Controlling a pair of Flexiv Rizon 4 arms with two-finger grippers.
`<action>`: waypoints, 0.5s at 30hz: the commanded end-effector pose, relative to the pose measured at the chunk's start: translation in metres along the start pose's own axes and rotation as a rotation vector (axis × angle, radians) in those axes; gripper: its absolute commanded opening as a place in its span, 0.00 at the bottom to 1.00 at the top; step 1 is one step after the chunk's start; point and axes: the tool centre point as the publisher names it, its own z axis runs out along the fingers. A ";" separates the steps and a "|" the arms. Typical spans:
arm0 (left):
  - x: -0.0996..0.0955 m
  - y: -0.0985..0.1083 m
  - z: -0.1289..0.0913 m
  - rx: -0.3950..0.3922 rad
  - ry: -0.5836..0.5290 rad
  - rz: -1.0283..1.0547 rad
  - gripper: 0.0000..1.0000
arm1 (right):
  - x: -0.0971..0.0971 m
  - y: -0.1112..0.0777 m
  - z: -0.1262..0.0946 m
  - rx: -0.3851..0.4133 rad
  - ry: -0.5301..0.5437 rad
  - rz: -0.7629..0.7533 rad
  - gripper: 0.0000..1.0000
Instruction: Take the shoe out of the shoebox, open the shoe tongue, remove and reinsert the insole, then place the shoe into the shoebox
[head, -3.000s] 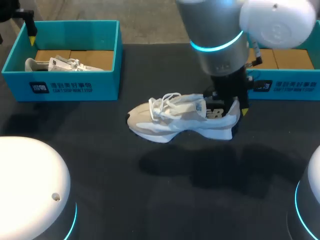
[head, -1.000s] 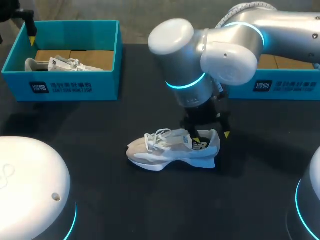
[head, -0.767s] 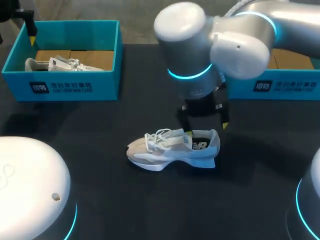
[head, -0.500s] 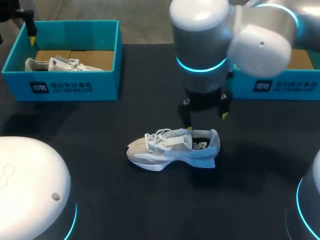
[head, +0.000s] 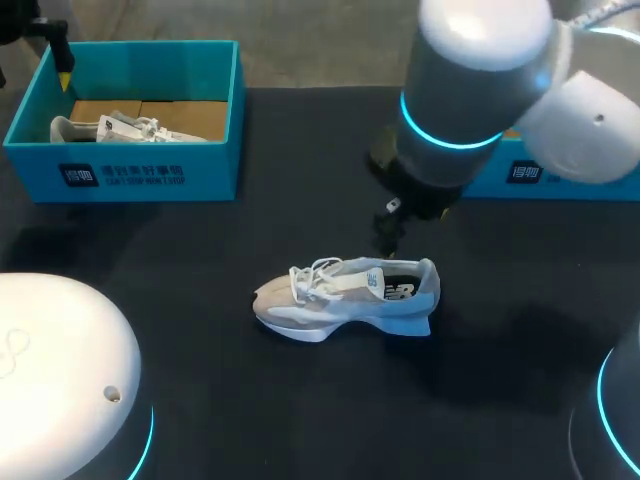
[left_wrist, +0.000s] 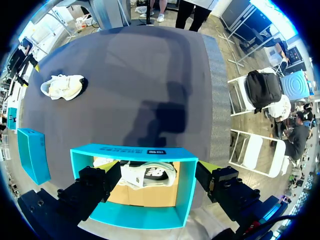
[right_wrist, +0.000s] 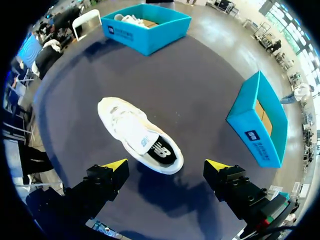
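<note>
Our right claw (right_wrist: 166, 166) hangs spread wide right above the shoe (head: 345, 298), which stands on its sole on the table (head: 190, 310) – so we should drop onto the tongue (right_wrist: 137, 136), pinch only that flap, not the laces (right_wrist: 120, 117), and lift it gently

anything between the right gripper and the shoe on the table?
Nothing. In the right wrist view the shoe lies straight ahead of the open right gripper, with an empty gap between them and only dark table around it. The head view agrees.
</note>
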 end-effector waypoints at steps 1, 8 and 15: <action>0.000 -0.001 -0.001 -0.001 0.001 0.000 1.00 | -0.004 -0.006 0.002 -0.083 0.048 0.000 1.00; 0.000 -0.001 -0.001 -0.001 0.001 0.000 1.00 | -0.002 -0.006 0.004 -0.137 0.059 -0.060 1.00; 0.000 -0.001 -0.001 -0.001 0.001 0.000 1.00 | -0.001 -0.008 0.008 -0.450 0.066 -0.568 1.00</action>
